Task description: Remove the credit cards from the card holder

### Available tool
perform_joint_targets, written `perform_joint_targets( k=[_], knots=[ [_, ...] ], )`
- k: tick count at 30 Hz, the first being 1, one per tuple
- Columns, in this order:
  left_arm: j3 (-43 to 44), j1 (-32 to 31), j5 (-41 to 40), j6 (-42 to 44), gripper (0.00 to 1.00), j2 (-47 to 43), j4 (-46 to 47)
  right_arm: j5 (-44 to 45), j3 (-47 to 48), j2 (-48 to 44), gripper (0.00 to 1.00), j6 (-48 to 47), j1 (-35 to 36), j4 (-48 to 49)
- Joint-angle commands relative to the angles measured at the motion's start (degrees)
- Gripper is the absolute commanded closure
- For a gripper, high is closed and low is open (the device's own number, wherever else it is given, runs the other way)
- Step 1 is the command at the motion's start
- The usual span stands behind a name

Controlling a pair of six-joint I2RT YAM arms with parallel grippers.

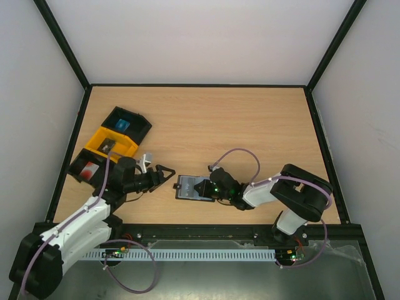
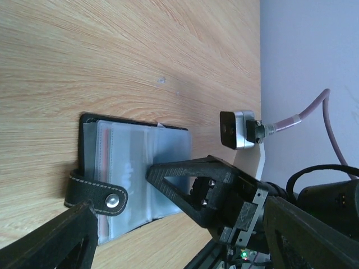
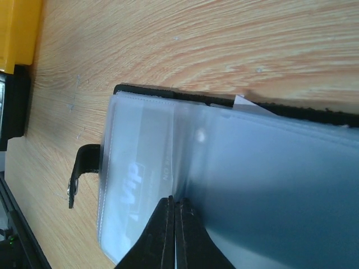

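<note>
Card holder (image 1: 186,187) open flat on table (image 1: 250,125), low centre of frame. My right tool (image 3: 173,204) closed, resting on clear sleeve (image 3: 252,185) beside card (image 3: 132,190). My left tool (image 1: 167,175) wide open, empty, just left of holder.

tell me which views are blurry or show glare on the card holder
Right wrist: the card holder sits very close, its clear sleeves hazy with a small glare spot. Left wrist: holder sharp, faint sheen on the sleeves, own jaws dark and soft. Top external: evenly lit, soft shadows, holder too small for detail.
</note>
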Motion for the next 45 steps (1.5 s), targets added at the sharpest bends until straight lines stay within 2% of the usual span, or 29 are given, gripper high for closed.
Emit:
perform_joint_targets(
  k=[1, 14, 21, 45],
  knots=[
    [0.93, -1.67, -1.08, -1.83, 0.18, 4.73, 8.54, 0.15, -3.20, 1.68, 0.98, 0.92, 0.46, 2.84],
    [5.85, -8.03, -1.67, 0.91, 0.09, 23.29, 20.04, -2.39, -4.47, 4.62, 0.98, 1.72, 0.47, 9.27],
    [7.14, -8.21, -2.68, 2.99, 0.08, 29.93, 19.92, -3.23, -4.56, 5.64, 0.98, 2.23, 0.52, 11.39],
    [7.27, -9.92, -2.59, 2.45, 0.08, 36.11, 22.27, -4.54, -4.48, 7.68, 0.98, 3.22, 0.47, 14.32]
  ],
)
